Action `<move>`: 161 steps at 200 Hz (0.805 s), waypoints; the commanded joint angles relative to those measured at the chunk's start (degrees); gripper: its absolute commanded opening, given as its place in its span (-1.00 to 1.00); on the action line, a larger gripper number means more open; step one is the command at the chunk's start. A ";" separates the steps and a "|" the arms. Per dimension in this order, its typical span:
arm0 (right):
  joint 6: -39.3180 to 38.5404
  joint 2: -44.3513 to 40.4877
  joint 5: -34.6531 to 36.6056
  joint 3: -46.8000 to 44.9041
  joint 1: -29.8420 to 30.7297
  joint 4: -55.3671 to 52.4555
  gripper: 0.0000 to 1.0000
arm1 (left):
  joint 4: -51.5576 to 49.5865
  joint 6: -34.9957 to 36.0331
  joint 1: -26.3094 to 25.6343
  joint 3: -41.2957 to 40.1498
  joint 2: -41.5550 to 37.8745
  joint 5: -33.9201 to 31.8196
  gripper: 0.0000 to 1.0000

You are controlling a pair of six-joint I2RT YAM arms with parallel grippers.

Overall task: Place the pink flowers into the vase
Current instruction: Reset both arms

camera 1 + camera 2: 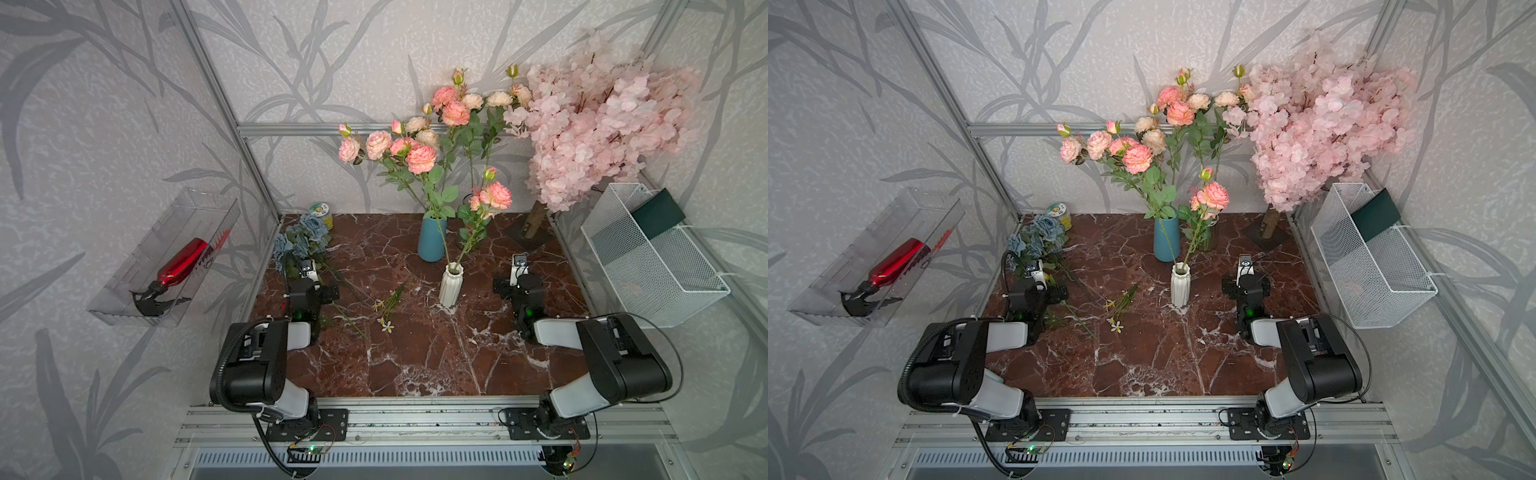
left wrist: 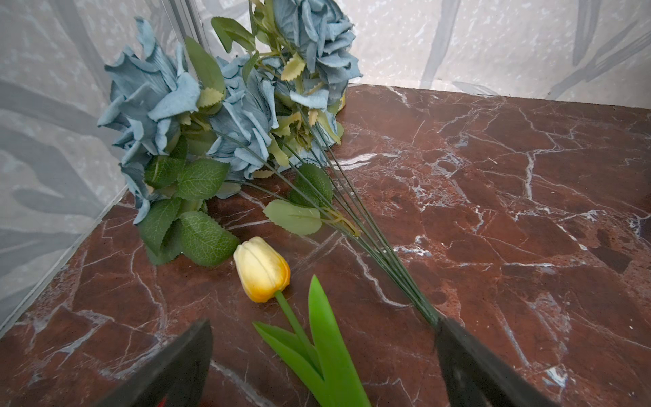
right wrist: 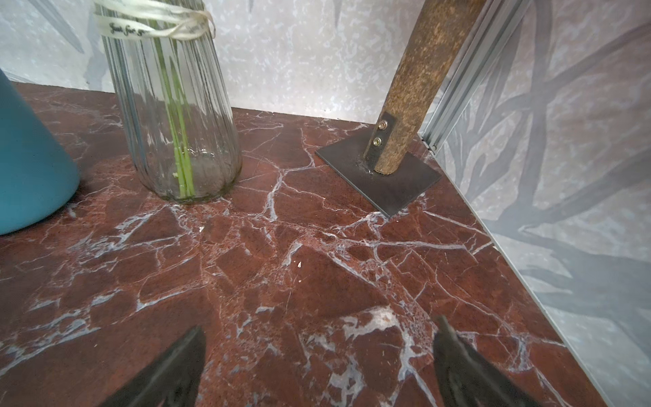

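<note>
One stem of pink flowers (image 1: 494, 195) stands in the white ribbed vase (image 1: 451, 286) at mid-table. More pink flowers (image 1: 419, 158) fill the blue vase (image 1: 432, 239) behind it. A third bunch rises from the clear glass vase (image 3: 176, 105), which holds green stems. My left gripper (image 2: 324, 327) is open low over the table at the left, with a yellow tulip (image 2: 262, 269) lying between and ahead of its fingers. My right gripper (image 3: 318, 327) is open over bare marble to the right of the white vase, with nothing between its fingers.
Dusty blue flowers (image 2: 229, 105) lie in the back left corner, their stems running to my left gripper's right finger. A pale-pink blossom tree (image 1: 594, 124) stands back right on a trunk (image 3: 415, 88). A wire basket (image 1: 652, 257) hangs right, a bin with a red bottle (image 1: 183, 266) hangs left, and a small sprig (image 1: 388, 307) lies mid-table.
</note>
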 commanded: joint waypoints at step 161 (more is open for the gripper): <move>-0.53 0.42 -0.35 0.18 0.54 0.06 0.98 | 0.29 -0.31 -0.06 0.62 0.29 -0.41 0.98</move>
